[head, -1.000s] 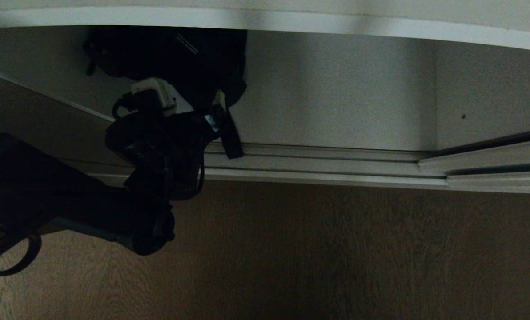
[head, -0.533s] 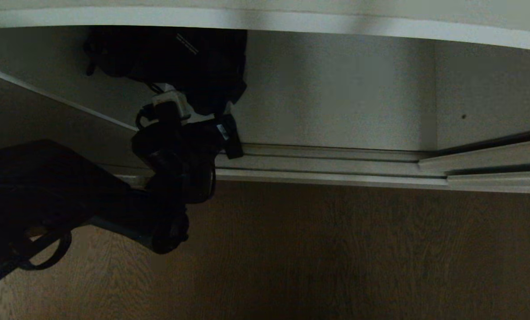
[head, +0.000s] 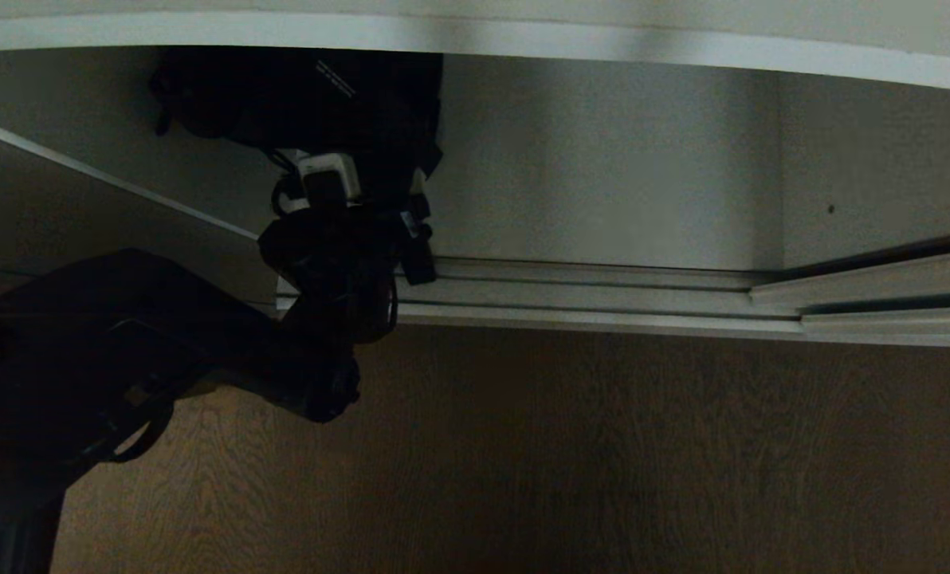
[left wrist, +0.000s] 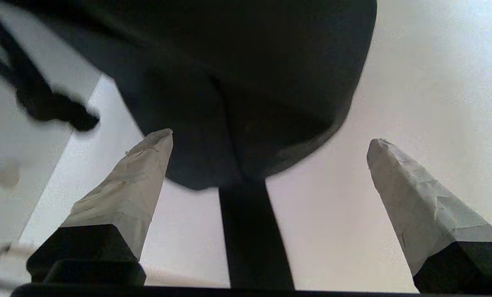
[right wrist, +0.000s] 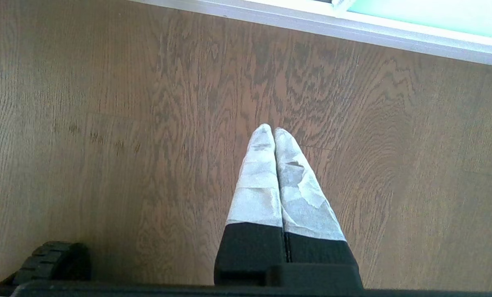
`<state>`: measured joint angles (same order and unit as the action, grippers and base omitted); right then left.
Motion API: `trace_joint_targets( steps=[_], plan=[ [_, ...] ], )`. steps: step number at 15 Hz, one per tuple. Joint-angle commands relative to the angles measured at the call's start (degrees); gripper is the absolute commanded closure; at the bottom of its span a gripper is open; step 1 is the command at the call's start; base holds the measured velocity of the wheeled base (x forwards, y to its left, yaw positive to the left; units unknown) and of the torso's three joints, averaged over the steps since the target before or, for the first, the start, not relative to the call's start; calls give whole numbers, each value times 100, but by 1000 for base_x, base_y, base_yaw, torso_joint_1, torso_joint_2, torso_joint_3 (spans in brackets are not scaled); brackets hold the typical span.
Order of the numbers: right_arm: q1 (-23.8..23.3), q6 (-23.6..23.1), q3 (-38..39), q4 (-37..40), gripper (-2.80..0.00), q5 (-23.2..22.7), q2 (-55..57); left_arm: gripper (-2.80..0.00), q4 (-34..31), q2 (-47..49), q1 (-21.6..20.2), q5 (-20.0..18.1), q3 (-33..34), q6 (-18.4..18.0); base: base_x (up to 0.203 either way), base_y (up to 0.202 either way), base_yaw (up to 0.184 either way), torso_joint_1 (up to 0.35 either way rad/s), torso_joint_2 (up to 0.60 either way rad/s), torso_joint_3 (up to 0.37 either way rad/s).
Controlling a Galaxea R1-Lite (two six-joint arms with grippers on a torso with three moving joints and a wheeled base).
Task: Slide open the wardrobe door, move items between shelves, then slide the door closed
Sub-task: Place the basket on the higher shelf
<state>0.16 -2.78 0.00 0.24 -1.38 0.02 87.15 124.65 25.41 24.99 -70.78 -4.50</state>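
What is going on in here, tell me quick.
The robot's left hand is reaching into the bottom of the open wardrobe, fingers spread wide on either side of a black bag lying on the grey shelf. One black strap runs out between the fingers. Nothing is gripped. The right hand is shut and empty, pointing at the wood floor outside the silver floor track.

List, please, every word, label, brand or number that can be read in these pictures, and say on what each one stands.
No text can be read in any view.
Black bag in the lower compartment: a short line of small white print, too small to read.
Left gripper: a small light tag shows on it in the head view, unreadable.
Right gripper: no marking visible.
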Motion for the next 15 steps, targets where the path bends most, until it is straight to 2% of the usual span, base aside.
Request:
trace_joint_targets(
  steps=[1, 6, 15],
  plan=[
    [2, -3, 3, 2, 0, -3, -11, -280, 51, 68, -64, 1, -378, -14, 0, 0, 0, 0, 0, 0],
    [2, -3, 0, 2, 0, -3, -11, -280, 51, 545, -427, -176, -1268, -142, 0, 0, 0, 0, 0, 0],
    [2, -3, 0, 2, 0, -3, -11, -280, -101, 1611, -647, -314, -3289, -293, 0, 0, 0, 0, 0, 0]
  ],
)
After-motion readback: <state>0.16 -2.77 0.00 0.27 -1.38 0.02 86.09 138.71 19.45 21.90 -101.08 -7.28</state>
